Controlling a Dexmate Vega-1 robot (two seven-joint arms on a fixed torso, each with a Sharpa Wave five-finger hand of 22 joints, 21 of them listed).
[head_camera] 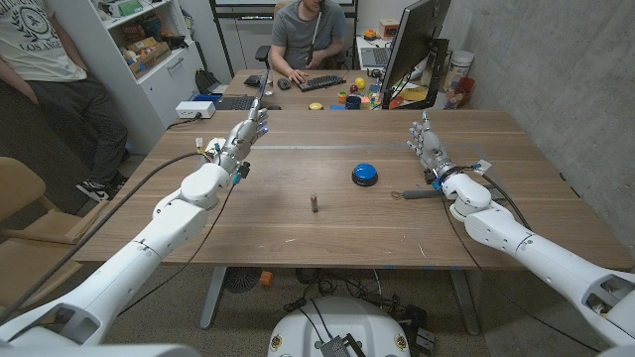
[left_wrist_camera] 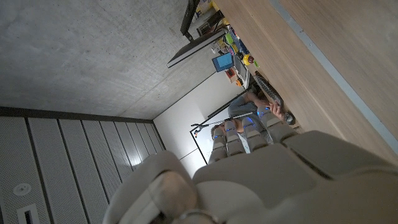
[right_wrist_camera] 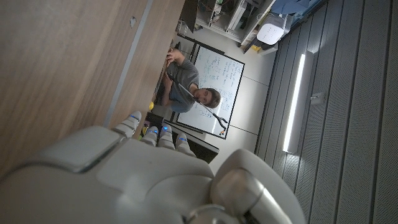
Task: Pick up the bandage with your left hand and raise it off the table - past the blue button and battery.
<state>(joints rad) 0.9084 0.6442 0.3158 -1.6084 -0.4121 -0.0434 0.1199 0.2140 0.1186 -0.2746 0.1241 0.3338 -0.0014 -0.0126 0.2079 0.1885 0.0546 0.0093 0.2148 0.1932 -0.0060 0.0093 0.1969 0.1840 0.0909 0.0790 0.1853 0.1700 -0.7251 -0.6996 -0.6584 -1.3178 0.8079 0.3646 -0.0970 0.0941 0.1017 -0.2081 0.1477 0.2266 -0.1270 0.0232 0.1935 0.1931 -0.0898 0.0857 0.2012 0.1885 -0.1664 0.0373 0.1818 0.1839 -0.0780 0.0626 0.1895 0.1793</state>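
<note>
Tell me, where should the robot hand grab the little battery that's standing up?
Probably pinch its round sides near the top, coming down from above. The battery stands upright and thin on the table, nothing touching it, so a sideways push could tip it.

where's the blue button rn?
Head view: the round blue button sits right of table centre, up-right of the small dark upright battery, left of the right hand.
</note>
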